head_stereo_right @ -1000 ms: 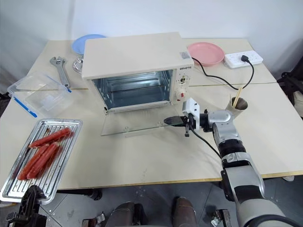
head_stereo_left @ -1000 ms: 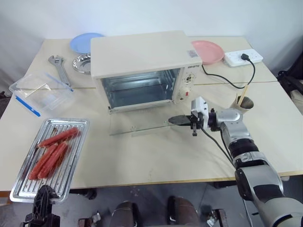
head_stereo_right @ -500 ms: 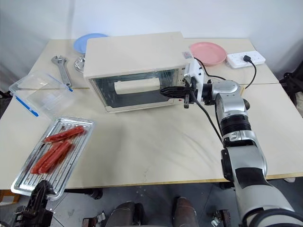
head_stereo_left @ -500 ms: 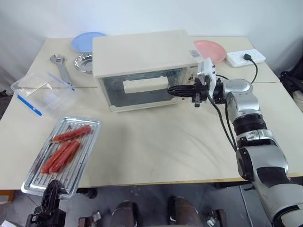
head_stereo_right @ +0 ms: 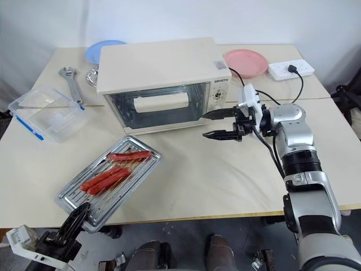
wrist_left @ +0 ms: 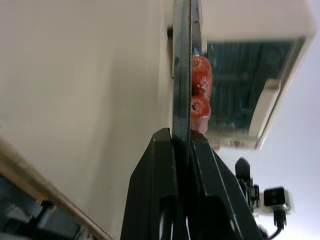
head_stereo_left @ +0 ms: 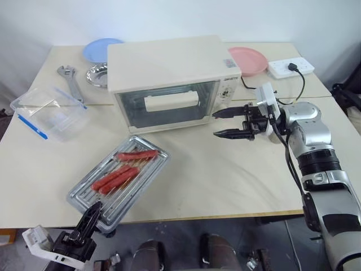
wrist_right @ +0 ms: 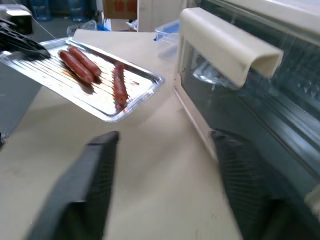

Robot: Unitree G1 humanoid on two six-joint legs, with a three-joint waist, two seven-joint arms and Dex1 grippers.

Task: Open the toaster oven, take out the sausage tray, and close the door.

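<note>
The cream-white toaster oven point(head_stereo_left: 169, 70) stands at the back middle of the table. Its glass door point(head_stereo_left: 166, 107) is closed, with the bar handle point(head_stereo_left: 172, 102) across it. The sausage tray point(head_stereo_left: 119, 179), shiny metal with three red sausages point(head_stereo_left: 121, 169) on a rack, sits diagonally in front of the oven near the table's front edge. My left gripper point(head_stereo_left: 92, 211) is shut on the tray's near corner; the left wrist view has both fingers point(wrist_left: 155, 165) clamped on the rim. My right gripper point(head_stereo_left: 227, 123) hangs open just right of the door, touching nothing.
A clear plastic container point(head_stereo_left: 48, 112) and a wrench point(head_stereo_left: 70, 82) lie at the left. A blue plate point(head_stereo_left: 101, 49) and a round steel dish point(head_stereo_left: 97, 75) sit behind them. A pink plate point(head_stereo_left: 248, 60), a power strip point(head_stereo_left: 289, 68) and the black cord point(head_stereo_left: 265, 95) lie at the back right.
The door went from lying open to closed. My right gripper rose and opened. My left gripper swung the tray rightward, toward the front of the oven.
</note>
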